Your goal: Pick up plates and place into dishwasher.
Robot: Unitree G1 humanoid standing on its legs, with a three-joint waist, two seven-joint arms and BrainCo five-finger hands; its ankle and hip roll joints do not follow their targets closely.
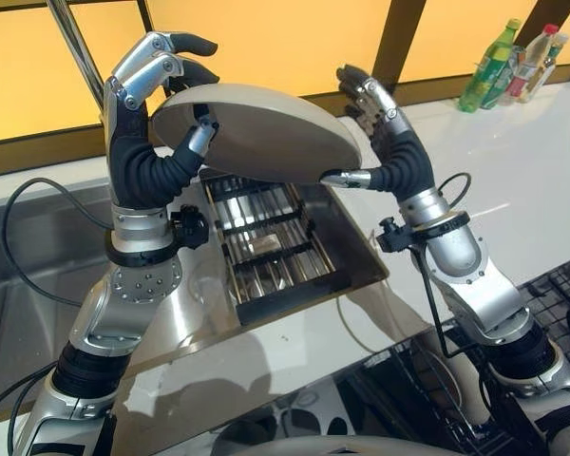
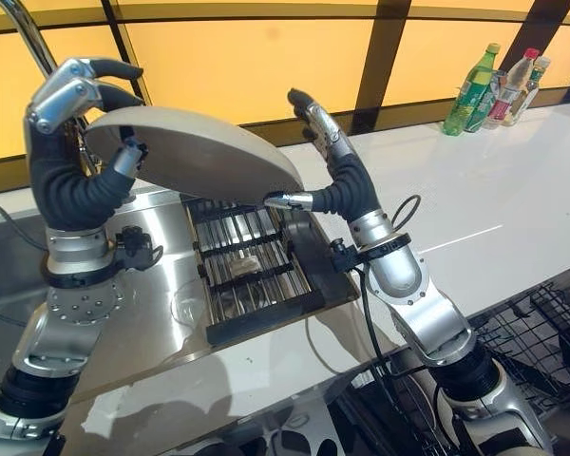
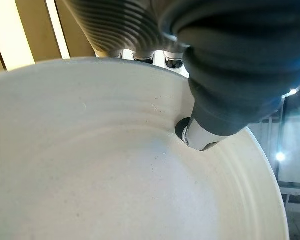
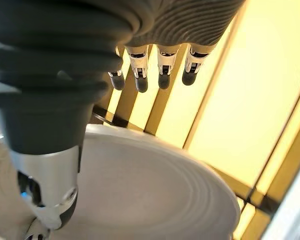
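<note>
While the dishwasher rack [image 1: 513, 380] waits low in front, one plate [image 1: 256, 133] is aloft between two hands.
Nearest, the dark wire rack has yet to receive it. Above the counter [image 1: 513, 190] and drying grid [image 1: 266, 242], the left hand [image 1: 152, 95] curls fingers over the rim, thumb underneath; the right hand [image 1: 385, 133] only brackets the opposite edge, fingers straight. Lowering into the rack remains.

One plate [image 1: 266, 131], perhaps three bottles [image 1: 489, 66]

A round, off-white plate [image 1: 266, 133] with faint concentric ridges is held tilted, top face toward the camera, above a black slatted drying rack [image 1: 266, 249] set in the steel counter.
</note>
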